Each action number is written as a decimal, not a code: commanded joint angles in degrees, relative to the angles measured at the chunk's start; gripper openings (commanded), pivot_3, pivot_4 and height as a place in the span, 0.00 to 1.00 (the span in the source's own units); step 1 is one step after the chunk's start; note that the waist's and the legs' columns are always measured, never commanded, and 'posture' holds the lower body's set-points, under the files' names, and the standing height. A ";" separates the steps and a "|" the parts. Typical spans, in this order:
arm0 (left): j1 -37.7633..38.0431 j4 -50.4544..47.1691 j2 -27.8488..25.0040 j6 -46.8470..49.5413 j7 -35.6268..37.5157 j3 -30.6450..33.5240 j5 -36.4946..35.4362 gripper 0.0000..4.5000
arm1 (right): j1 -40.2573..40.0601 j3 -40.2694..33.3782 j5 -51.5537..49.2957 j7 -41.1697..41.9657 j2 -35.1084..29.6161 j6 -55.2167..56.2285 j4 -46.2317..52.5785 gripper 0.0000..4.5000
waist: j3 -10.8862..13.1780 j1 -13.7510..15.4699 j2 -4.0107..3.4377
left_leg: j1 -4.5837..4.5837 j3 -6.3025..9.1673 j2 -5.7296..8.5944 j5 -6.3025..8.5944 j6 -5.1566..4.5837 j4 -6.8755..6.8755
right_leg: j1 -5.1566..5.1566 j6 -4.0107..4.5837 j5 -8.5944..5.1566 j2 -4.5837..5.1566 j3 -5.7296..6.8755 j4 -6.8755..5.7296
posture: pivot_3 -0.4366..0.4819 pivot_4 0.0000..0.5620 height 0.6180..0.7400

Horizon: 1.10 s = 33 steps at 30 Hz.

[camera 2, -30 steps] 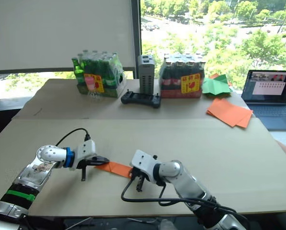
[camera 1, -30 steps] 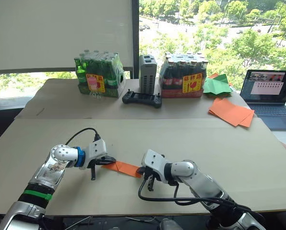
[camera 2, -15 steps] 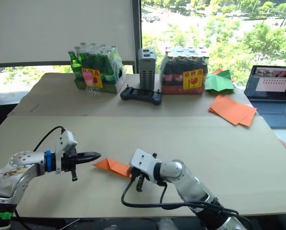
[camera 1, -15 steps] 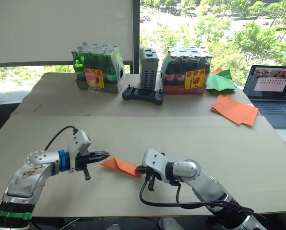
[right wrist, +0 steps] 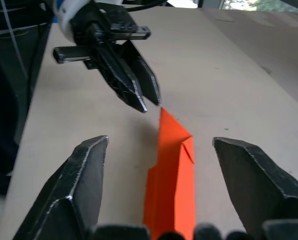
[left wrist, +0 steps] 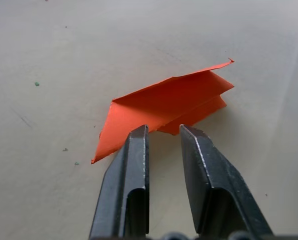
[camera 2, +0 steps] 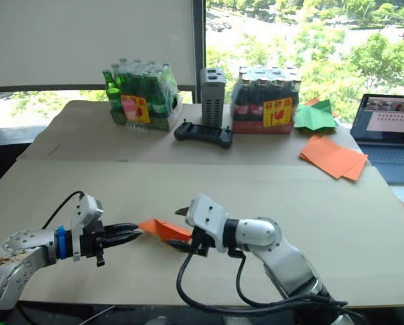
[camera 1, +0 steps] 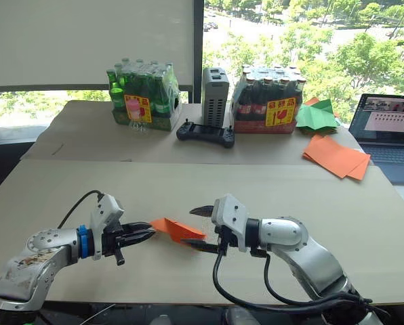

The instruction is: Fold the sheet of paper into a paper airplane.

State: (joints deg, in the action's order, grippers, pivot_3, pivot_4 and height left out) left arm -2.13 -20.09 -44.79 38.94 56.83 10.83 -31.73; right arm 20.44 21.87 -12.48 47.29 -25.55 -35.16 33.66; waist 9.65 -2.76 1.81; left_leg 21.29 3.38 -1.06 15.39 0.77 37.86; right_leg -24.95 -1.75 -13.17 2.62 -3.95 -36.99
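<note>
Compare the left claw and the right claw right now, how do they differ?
The left claw has its fingers only narrowly parted, while the right claw is spread wide. The left claw's tips sit at the pointed end of the folded orange paper, whereas the right claw's fingers straddle the paper's other end without pressing it. Both have two black fingers, point at each other, and neither grips the paper.
</note>
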 commanded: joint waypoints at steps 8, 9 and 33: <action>0.72 -2.26 -0.57 -0.70 0.94 0.37 -2.23 0.63 | -0.27 4.07 -2.26 3.49 -0.77 0.58 -6.42 0.89 | 0.00 0.05 0.01 | -0.05 -0.03 -0.01 0.00 0.00 0.00 | 0.02 0.02 0.01 -0.03 -0.01 -0.01 | 0.48 0.27 0.94; 0.83 -2.48 -0.55 -0.73 0.84 0.35 -2.27 0.63 | 0.01 4.64 -1.54 3.31 -0.44 1.48 -8.22 0.89 | 0.00 0.07 0.01 | -0.05 -0.04 -0.01 0.00 0.00 0.00 | 0.03 0.02 0.01 -0.03 -0.01 -0.01 | 0.48 0.27 0.94; -0.96 -4.82 -0.43 1.13 -4.45 0.36 -6.15 0.63 | 7.54 -1.85 -1.68 -2.02 7.97 -2.56 -24.54 0.89 | 0.00 0.13 0.01 | -0.06 -0.04 0.00 -0.01 0.02 0.01 | 0.02 0.06 0.04 -0.02 -0.02 -0.09 | 0.48 0.27 0.94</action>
State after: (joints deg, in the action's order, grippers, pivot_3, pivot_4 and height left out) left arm -2.23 -24.09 -44.97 40.26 52.57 10.79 -37.37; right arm 26.75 21.50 -13.10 45.85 -18.52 -37.16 8.73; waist 9.65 -2.63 1.82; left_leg 21.22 3.35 -1.06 15.38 0.79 37.87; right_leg -24.94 -1.69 -13.13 2.61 -3.97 -37.08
